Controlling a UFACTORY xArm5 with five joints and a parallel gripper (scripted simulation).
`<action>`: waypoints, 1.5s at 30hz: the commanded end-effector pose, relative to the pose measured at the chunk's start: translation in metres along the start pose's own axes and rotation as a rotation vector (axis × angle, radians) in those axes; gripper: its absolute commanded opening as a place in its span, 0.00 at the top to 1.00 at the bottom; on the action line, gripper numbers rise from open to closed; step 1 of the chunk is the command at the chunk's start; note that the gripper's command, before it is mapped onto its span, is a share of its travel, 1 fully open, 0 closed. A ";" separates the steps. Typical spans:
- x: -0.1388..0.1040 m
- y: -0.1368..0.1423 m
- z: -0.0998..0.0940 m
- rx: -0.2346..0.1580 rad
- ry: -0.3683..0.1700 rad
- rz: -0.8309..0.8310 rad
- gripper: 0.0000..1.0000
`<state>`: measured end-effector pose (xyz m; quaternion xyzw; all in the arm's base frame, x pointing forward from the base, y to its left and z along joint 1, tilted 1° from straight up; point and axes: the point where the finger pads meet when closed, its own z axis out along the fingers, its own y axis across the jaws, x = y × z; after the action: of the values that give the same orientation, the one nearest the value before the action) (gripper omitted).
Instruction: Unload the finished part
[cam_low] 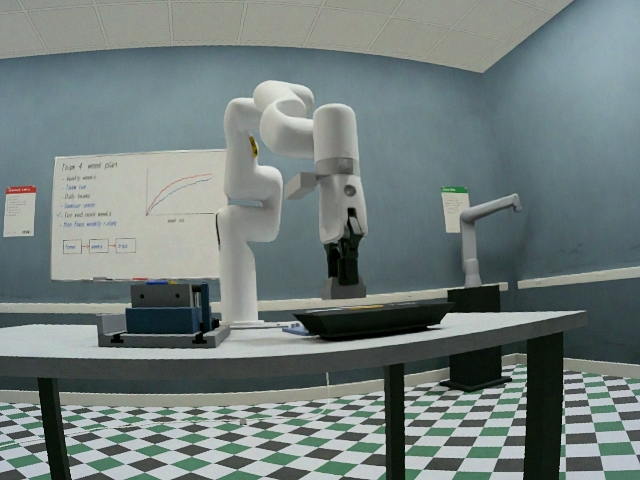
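Note:
My gripper (343, 276) points straight down and is shut on a grey block (343, 288), the finished part. It holds the block a short way above the black outfeed tray (373, 318), over the tray's left-middle part. The pocket on the block's top is hidden by my black fingers. A thin yellowish strip (366, 306) shows just above the tray's rim; the tray's inside is hidden from this low view. The blue and grey vise (164, 314) stands at the left of the table, well apart from my gripper, with a grey jaw block (161, 295) on top.
A small blue item (294, 329) lies on the table between the vise and the tray. The arm's white base (238, 289) stands behind them. A grey faucet-like arm on a black pedestal (473, 299) stands behind the table's right end.

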<state>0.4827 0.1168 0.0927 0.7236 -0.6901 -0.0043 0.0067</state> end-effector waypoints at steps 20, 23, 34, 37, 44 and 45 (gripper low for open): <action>-0.001 -0.002 0.027 0.005 -0.001 0.000 1.00; -0.001 -0.002 0.030 0.005 -0.001 0.000 1.00; -0.001 -0.002 0.033 0.005 -0.001 0.000 1.00; -0.001 -0.002 0.033 0.005 -0.001 0.000 1.00; -0.001 -0.002 0.033 0.005 -0.001 0.000 1.00; -0.001 -0.002 0.033 0.005 -0.001 0.000 1.00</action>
<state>0.4828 0.1176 0.0574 0.7236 -0.6901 -0.0042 0.0065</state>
